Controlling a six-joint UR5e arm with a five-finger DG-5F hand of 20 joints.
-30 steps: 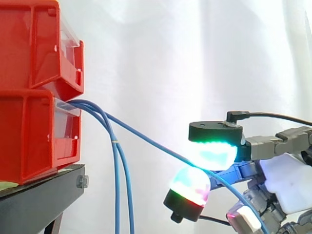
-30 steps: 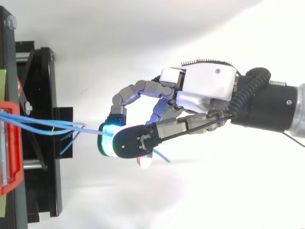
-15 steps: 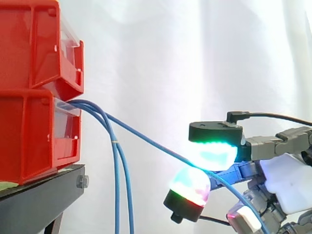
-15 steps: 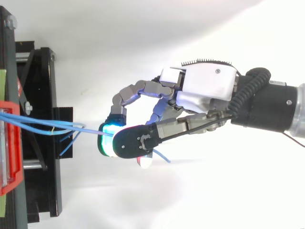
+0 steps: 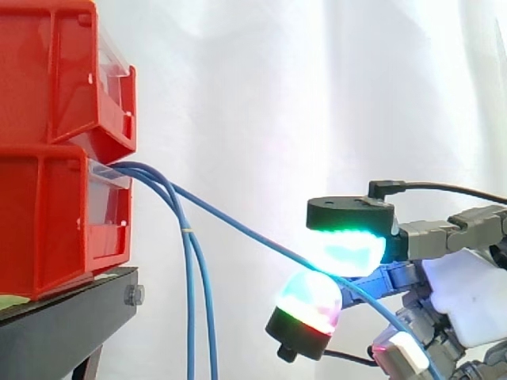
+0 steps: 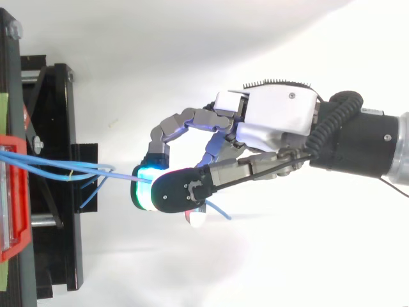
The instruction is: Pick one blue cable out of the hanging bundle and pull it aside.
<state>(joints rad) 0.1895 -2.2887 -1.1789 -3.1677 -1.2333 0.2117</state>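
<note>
Robot hand pinching blue cable

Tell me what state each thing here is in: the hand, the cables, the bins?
hand, partly open, fingers pinching one blue cable.
pinched cable, stretched at a slant, apart from the rest.
other cables, hanging straight down from the bins.
red bins, stacked one on the other.
stand, bearing the bins.
</note>
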